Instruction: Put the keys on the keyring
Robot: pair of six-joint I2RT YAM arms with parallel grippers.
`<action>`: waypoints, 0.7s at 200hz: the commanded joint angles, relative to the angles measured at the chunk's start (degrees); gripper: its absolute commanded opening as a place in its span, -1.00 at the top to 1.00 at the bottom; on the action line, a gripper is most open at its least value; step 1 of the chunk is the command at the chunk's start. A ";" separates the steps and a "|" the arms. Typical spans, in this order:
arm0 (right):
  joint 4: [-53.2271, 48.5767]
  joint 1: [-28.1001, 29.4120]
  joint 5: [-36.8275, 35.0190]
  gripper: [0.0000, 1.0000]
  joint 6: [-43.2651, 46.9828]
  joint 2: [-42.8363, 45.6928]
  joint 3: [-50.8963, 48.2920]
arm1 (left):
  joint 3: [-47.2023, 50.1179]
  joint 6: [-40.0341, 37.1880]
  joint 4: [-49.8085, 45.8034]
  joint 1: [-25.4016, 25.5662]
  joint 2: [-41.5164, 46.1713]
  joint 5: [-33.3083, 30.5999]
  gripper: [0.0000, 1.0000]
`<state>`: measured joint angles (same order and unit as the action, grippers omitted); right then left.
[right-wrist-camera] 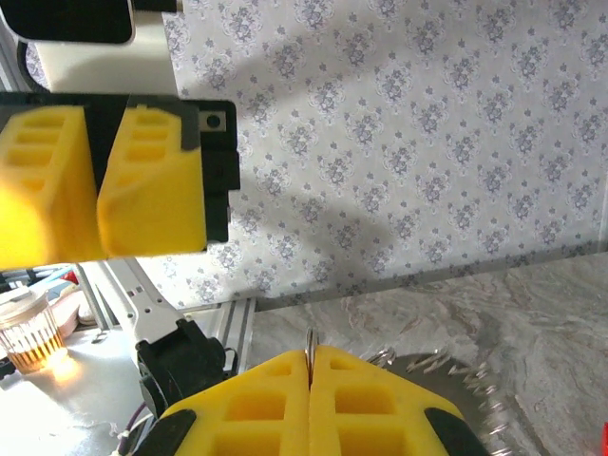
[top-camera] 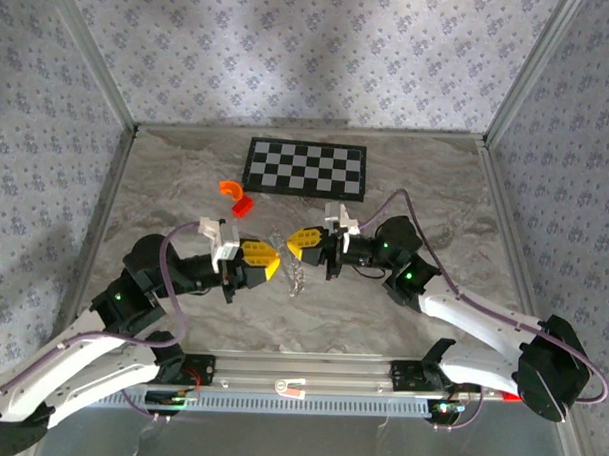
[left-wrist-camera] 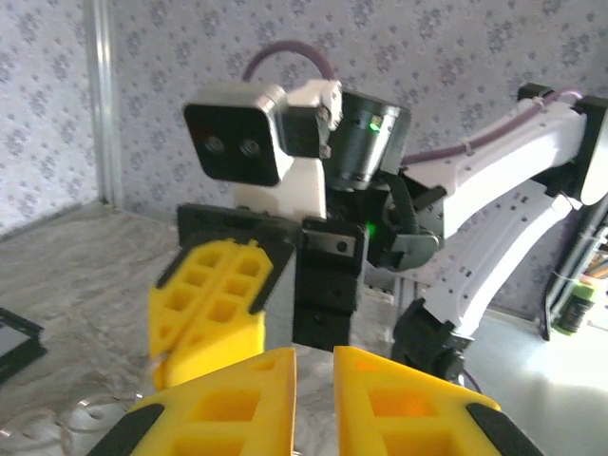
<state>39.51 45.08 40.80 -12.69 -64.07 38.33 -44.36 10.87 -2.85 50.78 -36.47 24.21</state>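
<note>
- Left gripper (top-camera: 273, 259): yellow fingers (left-wrist-camera: 218, 408) a little apart; a thin gap between them; nothing to see in the gap.
- Right gripper (top-camera: 292, 244): yellow fingers (right-wrist-camera: 380, 408) pressed tight together; a thin grey bit (right-wrist-camera: 311, 344) poking up out of the crack (too small to tell what).
- Both sets of tips pointing at each other in the middle of the marble table (top-camera: 436, 183); very near, not touching.
- Keyring (top-camera: 293, 275): a shiny bead chain, low down just under and between the two sets of tips; blurry, so hard to tell whether lying loose or hanging.
- Orange curved piece (top-camera: 230, 188) and red piece (top-camera: 242, 206): close together, further back than the left gripper; well apart from the chain.
- Checkerboard (top-camera: 307, 168): flat on the table at the far end.
</note>
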 commanded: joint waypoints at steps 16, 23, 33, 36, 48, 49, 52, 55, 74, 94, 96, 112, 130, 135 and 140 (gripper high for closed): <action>2.52 -0.30 3.23 1.00 -0.77 0.70 1.25 | -3.38 -4.20 -6.37 -0.03 -1.85 -3.68 0.66; 2.34 -0.34 3.90 1.00 -0.74 0.70 1.39 | -3.75 -4.64 -7.07 -0.11 -1.84 -3.56 0.66; 2.54 -0.34 4.86 1.00 -0.84 0.70 1.56 | -4.38 -5.17 -8.24 -0.18 -1.74 -3.31 0.67; 2.70 -0.31 5.17 1.00 -0.97 0.70 1.63 | -4.53 -5.32 -8.62 -0.23 -1.70 -3.29 0.67; 3.66 -0.32 6.55 1.00 -1.73 0.62 2.05 | -5.15 -6.09 -10.22 -0.24 -1.37 -3.05 0.69; 3.74 -0.29 6.65 1.00 -1.77 0.62 2.07 | -5.23 -6.15 -10.36 -0.29 -1.35 -3.04 0.69; 4.07 -0.19 6.93 1.00 -1.98 0.54 2.18 | -5.30 -6.31 -10.77 -0.33 -1.32 -2.98 0.69; 4.35 -0.19 7.17 1.00 -2.25 0.46 2.31 | -5.48 -6.50 -11.18 -0.31 -1.25 -2.90 0.69; 6.17 0.03 9.10 1.00 -3.63 -0.21 3.18 | -6.30 -7.31 -12.61 -0.34 -1.19 -1.87 0.70; 6.64 0.35 10.75 1.00 -4.06 -0.39 3.82 | -7.29 -7.86 -13.03 -0.32 -1.11 -0.42 0.72; 6.64 0.36 10.92 1.00 -4.09 -0.43 3.85 | -7.31 -7.88 -13.05 -0.33 -1.07 -0.33 0.72; 6.96 0.51 12.04 1.00 -4.42 -0.27 4.11 | -7.50 -7.95 -12.91 -0.42 -0.46 -0.02 0.73; 7.53 0.61 13.22 1.00 -4.99 -0.34 4.63 | -7.90 -7.86 -13.26 -0.42 -0.18 1.06 0.73; 7.75 0.62 13.62 1.00 -5.26 -0.49 4.79 | -8.04 -7.86 -13.30 -0.43 -0.18 1.46 0.72; 8.06 0.70 14.00 1.00 -5.49 -0.65 5.01 | -8.16 -7.80 -13.32 -0.46 -0.23 1.81 0.73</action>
<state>43.38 45.32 51.33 -16.27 -64.60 40.56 -50.24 4.05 -15.49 50.63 -37.50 23.22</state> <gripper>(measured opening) 0.052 0.138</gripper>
